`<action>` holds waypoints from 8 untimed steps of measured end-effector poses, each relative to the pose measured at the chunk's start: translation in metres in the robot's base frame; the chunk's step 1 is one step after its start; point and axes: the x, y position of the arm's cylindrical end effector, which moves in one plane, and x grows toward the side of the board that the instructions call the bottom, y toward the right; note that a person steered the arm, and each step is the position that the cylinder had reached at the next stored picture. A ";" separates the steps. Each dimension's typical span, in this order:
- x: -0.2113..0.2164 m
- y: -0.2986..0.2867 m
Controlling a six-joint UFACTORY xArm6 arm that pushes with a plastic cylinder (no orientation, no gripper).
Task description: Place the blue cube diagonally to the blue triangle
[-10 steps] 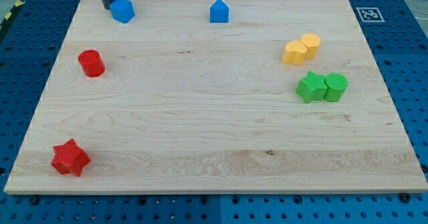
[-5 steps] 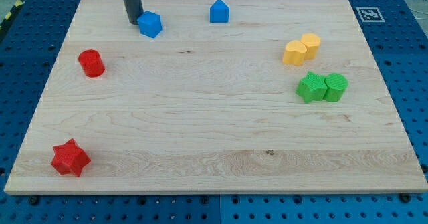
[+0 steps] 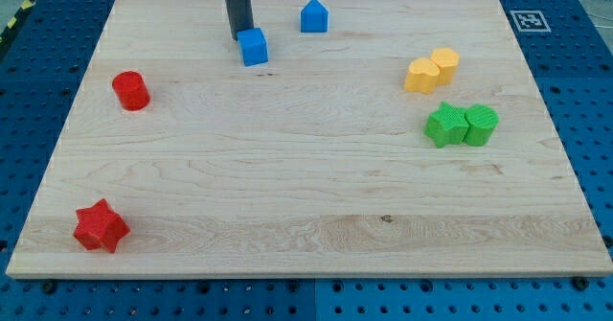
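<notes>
The blue cube (image 3: 254,47) lies on the wooden board (image 3: 306,187) near the view's top, left of centre. The blue triangle block (image 3: 314,16) stands to its upper right, close to the board's top edge, with a gap between them. My tip (image 3: 241,35) comes down from the view's top and touches the cube's upper left corner.
A red cylinder (image 3: 130,90) sits at the left and a red star (image 3: 101,226) at the bottom left. At the right, two yellow blocks (image 3: 431,70) touch each other, and below them a green star (image 3: 445,125) touches a green cylinder (image 3: 481,125).
My tip has moved right and slightly down, pushing the blue cube from the board's top left towards the blue triangle. The other blocks have not moved.
</notes>
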 end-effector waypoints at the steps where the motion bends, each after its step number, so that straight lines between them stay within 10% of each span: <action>1: 0.003 0.014; 8: 0.012 0.036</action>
